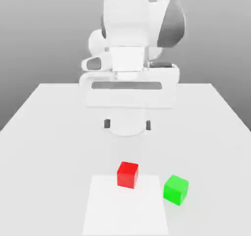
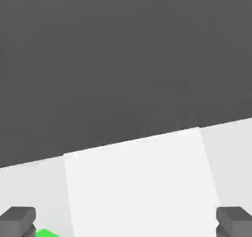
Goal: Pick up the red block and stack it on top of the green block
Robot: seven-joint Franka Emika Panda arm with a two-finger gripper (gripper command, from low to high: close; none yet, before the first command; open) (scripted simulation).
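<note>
Red matte cube (image 1: 128,175) sits ungrasped at nine o'clock of green matte cube (image 1: 176,189); the open, empty claw (image 1: 127,125) must descend first.

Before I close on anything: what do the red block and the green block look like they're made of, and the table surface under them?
Red block: flat, uniform red, matte, no grain or glare; maybe painted wood or plastic, can't tell which. Green block: same matte, even look in green, with crisp edges. Table: smooth off-white, no texture; a slightly brighter rectangular patch lies under the red block. All are rendered surfaces, so material stays a guess.
</note>
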